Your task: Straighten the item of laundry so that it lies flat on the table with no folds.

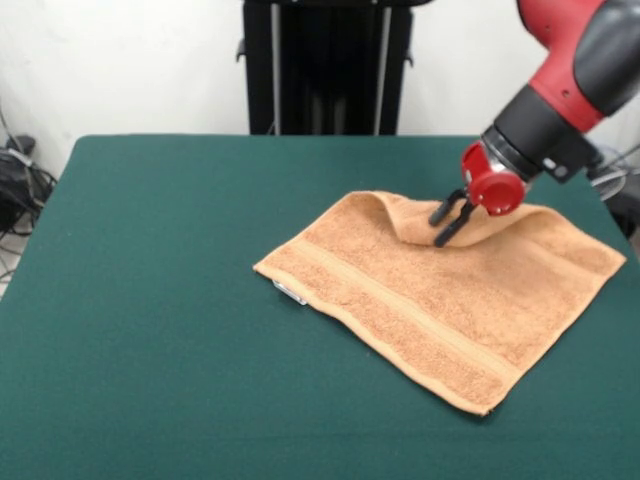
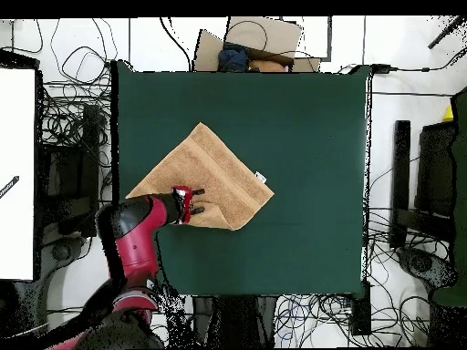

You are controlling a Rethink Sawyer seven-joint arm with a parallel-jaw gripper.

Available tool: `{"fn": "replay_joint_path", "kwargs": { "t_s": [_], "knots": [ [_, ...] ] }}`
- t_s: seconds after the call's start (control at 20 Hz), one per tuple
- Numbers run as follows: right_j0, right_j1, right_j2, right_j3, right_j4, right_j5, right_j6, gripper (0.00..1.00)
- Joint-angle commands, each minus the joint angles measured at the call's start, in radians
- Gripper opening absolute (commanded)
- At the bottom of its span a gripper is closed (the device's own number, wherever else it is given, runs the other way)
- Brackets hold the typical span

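Towel point(image 1: 440, 300): soft, light terry cloth; limp, will drape and drag rather than slide stiffly, and likely grips the felt a little. Not fragile. Best hold, by judgement: the free edge or corner of the turned-over flap, pinched thin and drawn outward toward the far side.

Appearance: peach-orange, roughly square, lying diamond-wise. Woven band runs parallel to the near-left edge. Small white tag point(image 1: 290, 292) peeks from under that edge near the left corner. Far corner is folded over onto the body, forming a rounded flap point(image 1: 400, 215); the rest lies flat.

Position: on the table point(image 1: 150, 350), right of centre in the front view, toward the far side; all of it is on the green top.

Gripper point(image 1: 451, 222): red head, two dark fingers point(image 1: 443, 211) wide open, tips down at the fold's edge, a little above the cloth. No cloth lies between them.

Status, judged: one fold left to open.
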Motion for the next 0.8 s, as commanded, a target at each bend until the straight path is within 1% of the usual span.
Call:
{"fn": "replay_joint_path", "kwargs": {
  "t_s": [0.05,0.25,0.55,0.8],
  "knots": [
    [0.008,0.029,0.074,0.082,-0.027,0.192,0.182,1.00],
    [0.007,-0.013,0.102,0.104,0.037,0.211,0.154,1.00],
    [-0.015,-0.079,0.138,0.157,0.089,0.269,0.119,1.00],
    [-0.053,-0.154,0.214,0.214,0.206,0.259,0.036,1.00]
  ]
}}
